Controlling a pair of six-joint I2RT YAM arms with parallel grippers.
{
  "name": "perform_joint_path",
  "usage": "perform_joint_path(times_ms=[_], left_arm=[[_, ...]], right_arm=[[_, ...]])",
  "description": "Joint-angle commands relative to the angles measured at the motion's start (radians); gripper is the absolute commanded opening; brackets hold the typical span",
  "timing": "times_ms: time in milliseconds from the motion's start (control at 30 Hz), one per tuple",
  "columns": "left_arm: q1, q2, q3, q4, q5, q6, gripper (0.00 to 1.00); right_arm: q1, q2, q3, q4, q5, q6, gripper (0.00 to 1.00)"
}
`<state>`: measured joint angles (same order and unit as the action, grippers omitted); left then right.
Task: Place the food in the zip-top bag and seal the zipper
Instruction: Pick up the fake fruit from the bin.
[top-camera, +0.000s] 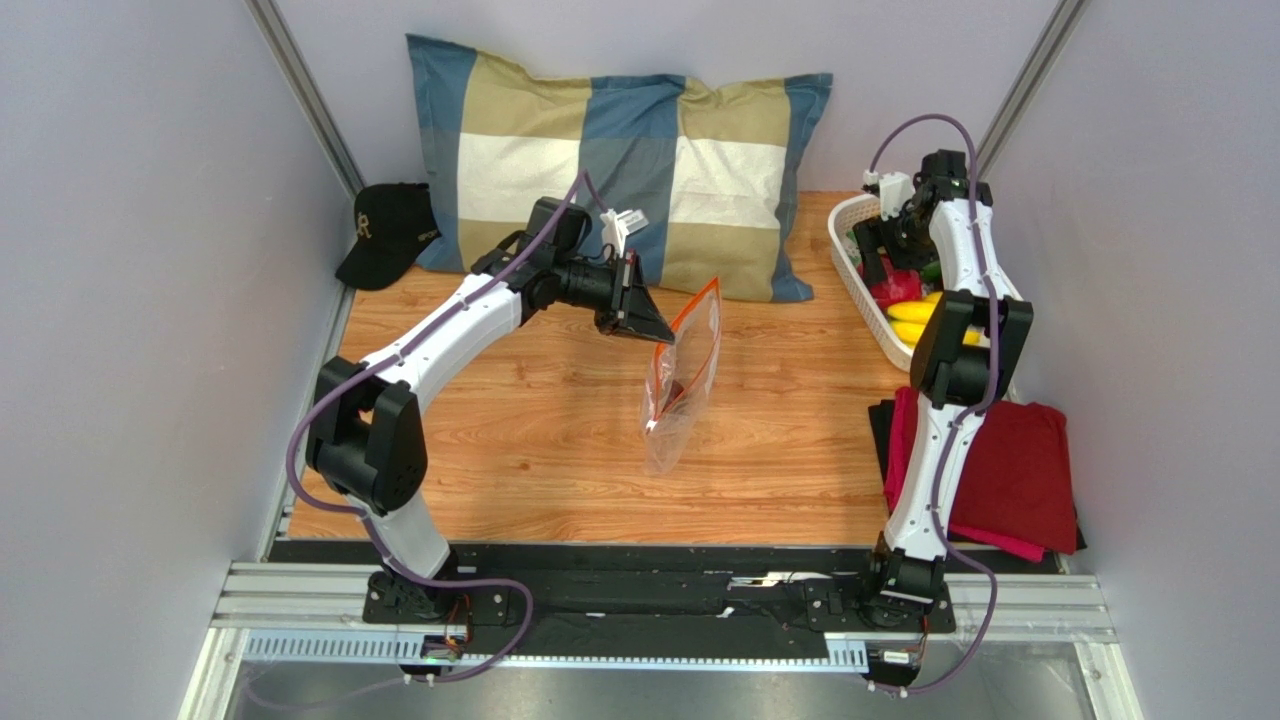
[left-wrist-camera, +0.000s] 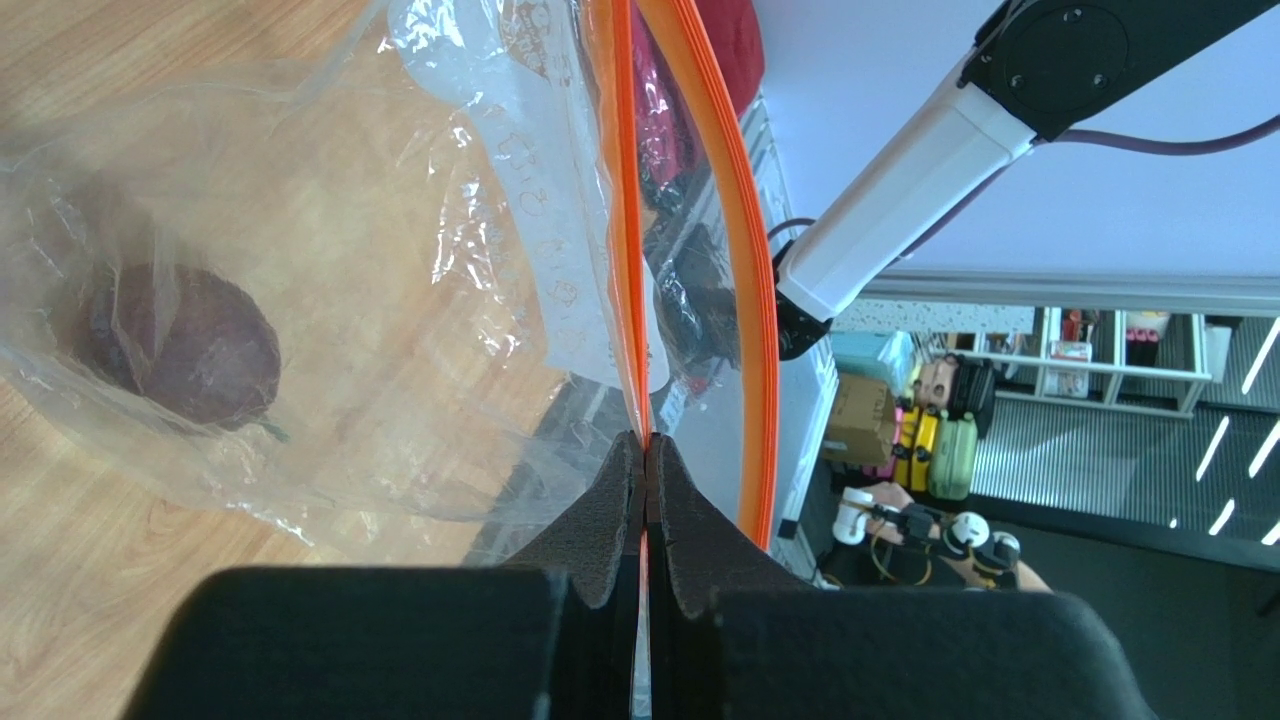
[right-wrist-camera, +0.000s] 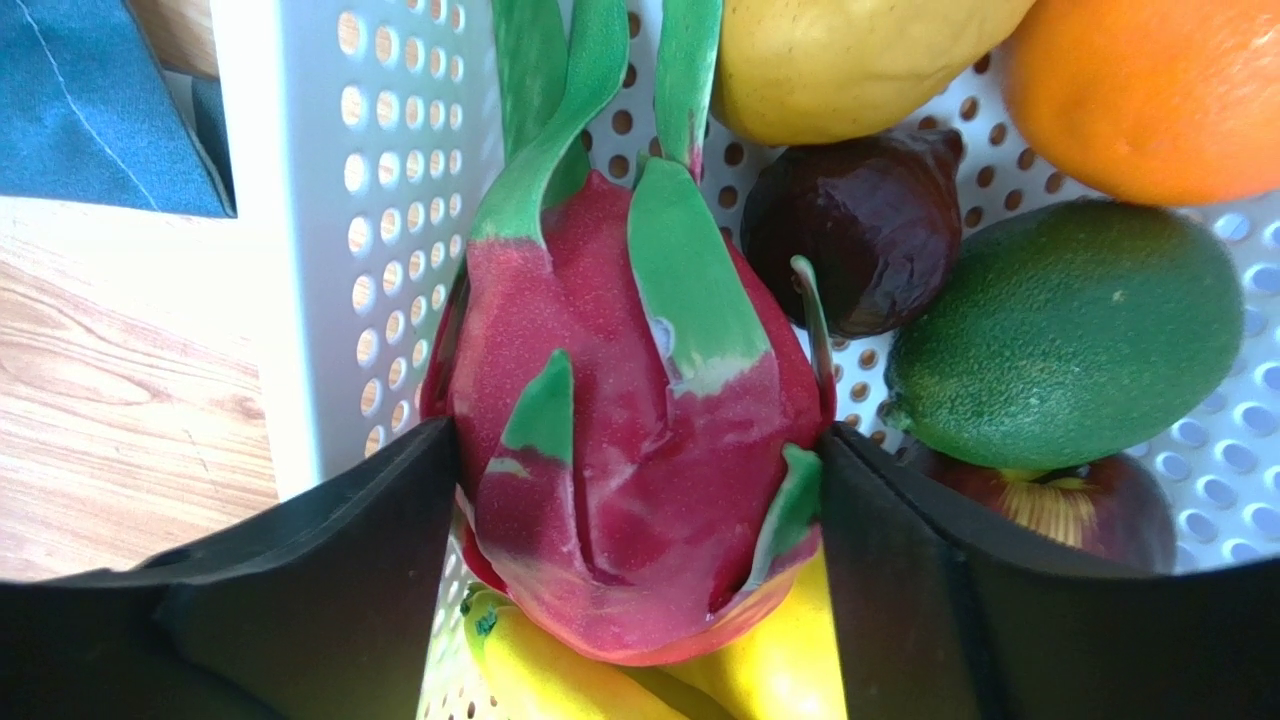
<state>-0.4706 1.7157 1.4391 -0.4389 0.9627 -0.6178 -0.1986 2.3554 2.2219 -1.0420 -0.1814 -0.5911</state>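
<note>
My left gripper (left-wrist-camera: 646, 450) is shut on one side of the orange-red zipper (left-wrist-camera: 621, 225) and holds the clear zip-top bag (top-camera: 679, 393) hanging mouth-up over the table's middle. The mouth gapes open. A dark purple piece (left-wrist-camera: 188, 345) lies inside the bag. My right gripper (right-wrist-camera: 639, 495) is down in the white basket (right-wrist-camera: 346, 225), both pads pressed against the sides of the magenta dragon fruit (right-wrist-camera: 631, 435). Under it lies a yellow banana (right-wrist-camera: 571, 675). An orange (right-wrist-camera: 1157, 90), a green fruit (right-wrist-camera: 1067, 338), a dark purple piece (right-wrist-camera: 857, 225) and a yellow fruit (right-wrist-camera: 842, 60) sit beside it.
A checked pillow (top-camera: 616, 165) leans on the back wall, with a black cap (top-camera: 388, 233) to its left. A folded red cloth (top-camera: 1022, 465) lies on a dark mat at the right, in front of the basket (top-camera: 860, 278).
</note>
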Motion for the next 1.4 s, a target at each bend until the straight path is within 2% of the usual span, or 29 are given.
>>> perform_joint_path(times_ms=[0,100,167,233,267,367,767,967,1000,1200,1233,1367], left_arm=[[0.003,0.001,0.043,-0.007,0.007,0.027,0.00],[0.003,-0.002,0.046,-0.008,0.008,0.026,0.00],[0.003,-0.002,0.047,-0.008,0.007,0.027,0.00],[0.003,0.001,0.047,-0.008,0.007,0.026,0.00],[0.003,0.002,0.049,-0.008,0.007,0.024,0.00],[0.003,0.005,0.050,-0.008,0.008,0.021,0.00],[0.003,0.005,0.055,-0.009,-0.002,0.018,0.00],[0.003,0.012,0.057,0.008,0.004,0.000,0.00],[0.003,0.012,0.055,0.011,0.005,-0.003,0.00],[0.003,0.016,0.041,0.064,0.024,-0.063,0.00],[0.003,0.022,0.040,0.084,0.030,-0.074,0.00],[0.003,0.033,0.035,0.123,0.042,-0.118,0.00]], right_arm=[[-0.012,-0.002,-0.007,-0.003,0.022,-0.003,0.54],[-0.025,-0.057,-0.025,0.026,-0.015,0.011,0.38],[-0.035,-0.108,-0.044,0.051,-0.044,0.030,0.30],[-0.044,-0.143,-0.048,0.062,-0.070,0.049,0.26],[-0.050,-0.151,-0.047,0.063,-0.079,0.057,0.19],[-0.058,-0.180,-0.047,0.072,-0.122,0.089,0.08],[-0.081,-0.320,-0.097,0.217,-0.263,0.280,0.00],[-0.084,-0.462,-0.165,0.312,-0.458,0.457,0.00],[-0.082,-0.510,-0.182,0.336,-0.516,0.552,0.00],[-0.027,-0.698,-0.462,0.681,-0.668,0.905,0.01],[-0.013,-0.749,-0.496,0.791,-0.678,1.007,0.02],[0.100,-0.850,-0.690,1.068,-0.669,1.244,0.01]])
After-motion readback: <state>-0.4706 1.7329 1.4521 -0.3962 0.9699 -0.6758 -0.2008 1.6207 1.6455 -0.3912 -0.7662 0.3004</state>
